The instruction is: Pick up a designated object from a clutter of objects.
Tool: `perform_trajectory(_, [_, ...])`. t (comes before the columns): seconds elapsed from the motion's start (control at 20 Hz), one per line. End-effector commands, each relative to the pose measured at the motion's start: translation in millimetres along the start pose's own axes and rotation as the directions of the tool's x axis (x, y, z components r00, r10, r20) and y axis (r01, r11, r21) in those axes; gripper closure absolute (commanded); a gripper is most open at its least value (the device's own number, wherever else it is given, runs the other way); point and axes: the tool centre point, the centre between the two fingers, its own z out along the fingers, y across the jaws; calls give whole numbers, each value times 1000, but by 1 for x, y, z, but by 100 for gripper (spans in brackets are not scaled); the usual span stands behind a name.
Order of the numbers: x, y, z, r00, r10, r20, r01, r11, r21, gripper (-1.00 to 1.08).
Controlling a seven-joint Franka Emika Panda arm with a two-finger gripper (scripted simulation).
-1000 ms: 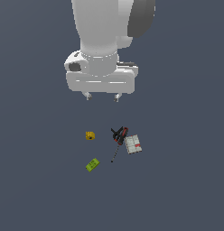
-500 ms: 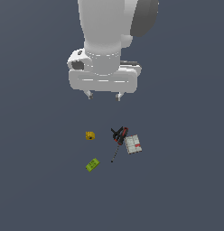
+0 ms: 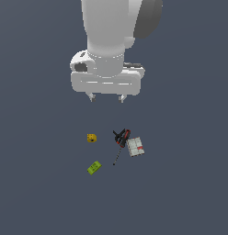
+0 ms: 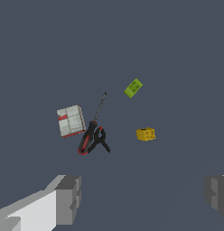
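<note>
The designated object, a small flat grey-white box (image 3: 135, 146) (image 4: 71, 121) with a red patch, lies on the dark floor at the exterior view's right end of the clutter. Against its side lies a red-and-black screwdriver (image 3: 121, 140) (image 4: 90, 135) with a black clamp (image 4: 101, 140) beside the handle. A yellow block (image 3: 91, 137) (image 4: 146, 134) and a green flat piece (image 3: 94, 167) (image 4: 133, 88) sit apart from them. My gripper (image 3: 106, 97) (image 4: 143, 198) hangs open high above the clutter, empty, its fingers (image 4: 68, 198) spread wide.
The white arm (image 3: 116, 41) fills the upper exterior view. Dark flat floor (image 3: 189, 193) surrounds the small cluster on every side.
The arm has shifted slightly toward the exterior view's right. The objects have not moved.
</note>
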Motion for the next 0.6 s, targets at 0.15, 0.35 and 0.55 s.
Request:
perform_trajectory(0.15, [8, -10, 18, 1000, -23, 0, 23, 1000, -1, -92])
perform_trajectory(0.35, [17, -24, 41, 999, -53, -1, 53, 999, -2, -92])
perform_trajectory(0.55, [27, -43, 75, 995, -95, -2, 95, 995, -1, -92])
